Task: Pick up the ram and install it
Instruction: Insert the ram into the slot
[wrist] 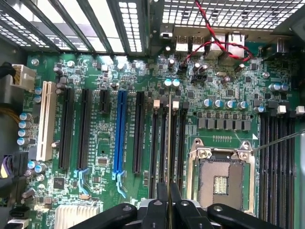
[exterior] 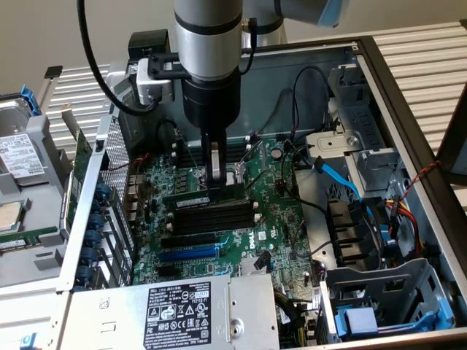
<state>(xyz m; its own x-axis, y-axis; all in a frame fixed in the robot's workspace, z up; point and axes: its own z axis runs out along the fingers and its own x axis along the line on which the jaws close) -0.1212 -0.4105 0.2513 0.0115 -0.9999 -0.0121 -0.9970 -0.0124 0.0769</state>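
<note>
Open computer case [exterior: 394, 95] is seen on the worktop, side panel off, green motherboard [exterior: 281, 219] exposed.

Arm [exterior: 208, 51] is lowered straight down into the case, over the middle of the board.

Jaws are pressed together on the ram [exterior: 204, 195], which is pinched by its upper edge near its right-hand end in the exterior view.

The ram is held level and on edge, running left to right in the exterior view, at the far side of the bank of black memory slots [exterior: 211, 217] and parallel to them. Whether its lower edge is already in a slot cannot be told.

From the wrist, the ram [wrist: 170, 138] is seen edge-on as a thin line between two of the memory slots [wrist: 155, 143]. The open CPU socket [wrist: 221, 176] is noted just beside that bank.

The blue expansion slot [exterior: 188, 253] lies nearer than the memory slots in the exterior view, apart from the ram. In the wrist view it [wrist: 119, 133] is flanked by black slots.

The grey power supply [exterior: 182, 310] sits along the near edge of the case. A blue cable [exterior: 339, 179] is noted to the exterior view's right of the board.
</note>
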